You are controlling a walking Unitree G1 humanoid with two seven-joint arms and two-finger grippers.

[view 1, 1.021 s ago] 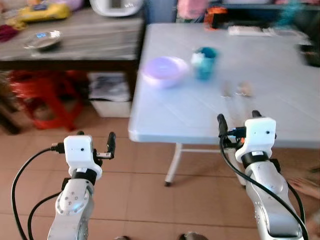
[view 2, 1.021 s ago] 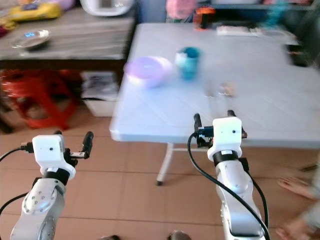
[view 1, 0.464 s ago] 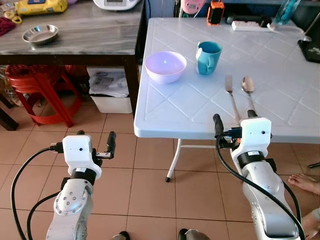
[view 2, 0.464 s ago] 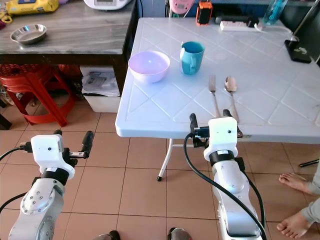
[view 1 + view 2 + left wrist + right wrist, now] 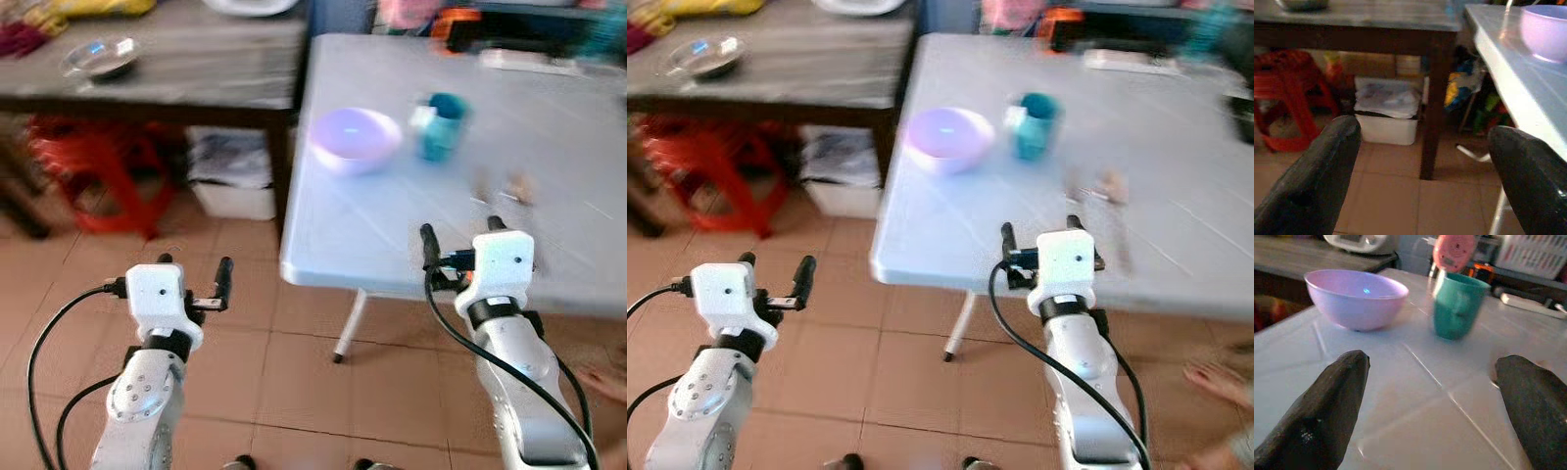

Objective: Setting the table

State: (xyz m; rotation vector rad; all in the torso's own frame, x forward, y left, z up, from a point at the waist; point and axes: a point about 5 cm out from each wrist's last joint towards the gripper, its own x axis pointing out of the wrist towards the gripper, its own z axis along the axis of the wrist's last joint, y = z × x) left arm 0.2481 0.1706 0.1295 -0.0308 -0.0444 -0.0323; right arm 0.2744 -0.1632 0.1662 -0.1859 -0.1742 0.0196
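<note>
On the white table (image 5: 372, 245) stand a lavender bowl (image 5: 355, 137) and a teal mug (image 5: 441, 125), side by side. A fork (image 5: 1076, 188) and a spoon (image 5: 1111, 183) lie blurred to their right, nearer the front edge. My right gripper (image 5: 461, 228) is open and empty, held at the table's front edge; along its fingers I see the bowl (image 5: 1356, 296) and the mug (image 5: 1455, 306). My left gripper (image 5: 194, 262) is open and empty over the tiled floor, left of the table; the bowl (image 5: 1546, 24) shows above the table edge.
A dark wooden side table (image 5: 176, 69) carries a steel dish (image 5: 98, 56). Under it are a red stool (image 5: 93, 171) and a white bin (image 5: 235, 186). A person's bare foot (image 5: 1215, 377) rests on the floor at the right.
The whole picture has slid to the right and gone blurred, so the camera has moved. Both grippers stay open and keep their places relative to my body.
</note>
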